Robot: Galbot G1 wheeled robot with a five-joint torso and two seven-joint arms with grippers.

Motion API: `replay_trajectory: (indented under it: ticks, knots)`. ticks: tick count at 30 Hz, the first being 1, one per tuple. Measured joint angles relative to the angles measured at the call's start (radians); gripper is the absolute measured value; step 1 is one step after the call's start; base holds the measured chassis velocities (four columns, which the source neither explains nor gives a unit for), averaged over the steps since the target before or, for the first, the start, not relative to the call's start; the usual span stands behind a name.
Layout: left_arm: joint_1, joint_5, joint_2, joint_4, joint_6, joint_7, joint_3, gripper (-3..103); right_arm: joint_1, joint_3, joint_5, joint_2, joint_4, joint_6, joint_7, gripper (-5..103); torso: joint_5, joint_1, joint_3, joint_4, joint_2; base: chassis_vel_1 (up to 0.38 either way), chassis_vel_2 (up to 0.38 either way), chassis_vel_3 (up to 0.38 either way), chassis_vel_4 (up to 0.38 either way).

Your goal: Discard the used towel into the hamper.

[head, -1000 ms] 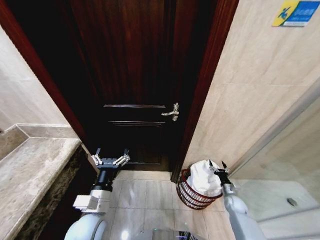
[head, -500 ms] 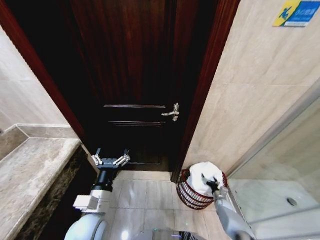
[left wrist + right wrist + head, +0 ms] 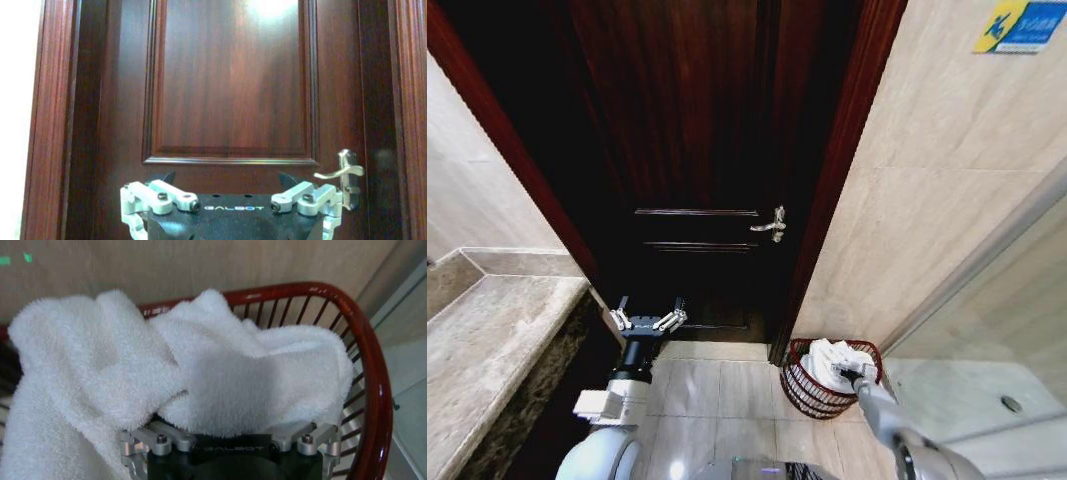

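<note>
Right gripper [image 3: 855,376] is down inside the hamper [image 3: 799,385], which sits on the floor at the right, against the tiled wall by the door frame; the white towel [image 3: 832,358] is bunched in the hamper and draped over the gripper, its fingers spread apart. Left gripper [image 3: 648,320] is parked on the left, held up facing the dark wooden door [image 3: 697,150], fingers [image 3: 173,194] spread apart, holding nothing
</note>
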Motion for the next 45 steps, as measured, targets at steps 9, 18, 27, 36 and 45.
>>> replay_trajectory:
  ticks: [9, 18, 27, 36, 45]
  knots:
    - [0.0, 0.0, 0.0, 0.0, 0.0, 0.0, 0.0, 100, 0.004, -0.015, -0.057, 0.037, -0.01, -0.011, -0.011, 100, 0.0001, 0.0, 0.0, -0.0002, 0.0, 0.0, 0.0, 0.0, 0.0]
    - [0.0, 0.0, 0.0, 0.0, 0.0, 0.0, 0.0, 100, -0.007, -0.017, -0.071, 0.042, 0.041, -0.051, -0.031, 100, 0.0008, 0.0, 0.0, 0.0001, 0.0, 0.0, 0.0, 0.0, 0.0]
    - [0.0, 0.0, 0.0, 0.0, 0.0, 0.0, 0.0, 100, -0.296, -0.049, -0.01, -0.033, 0.492, -0.024, -0.085, 100, -0.0007, 0.0, 0.0, -0.0003, 0.0, 0.0, 0.0, 0.0, 0.0]
    - [0.0, 0.0, 0.0, 0.0, 0.0, 0.001, 0.0, 100, -0.791, 0.026, 0.139, -0.011, 1.258, 0.0, -0.058, 100, 0.0006, 0.0, 0.0, -0.0004, 0.0, 0.0, 0.0, 0.0, 0.0]
    - [0.0, 0.0, 0.0, 0.0, 0.0, 0.0, 0.0, 100, -1.105, 0.064, 0.136, 0.133, 1.789, 0.128, -0.026, 100, -0.0003, 0.0, 0.0, -0.0001, 0.0, 0.0, 0.0, 0.0, 0.0]
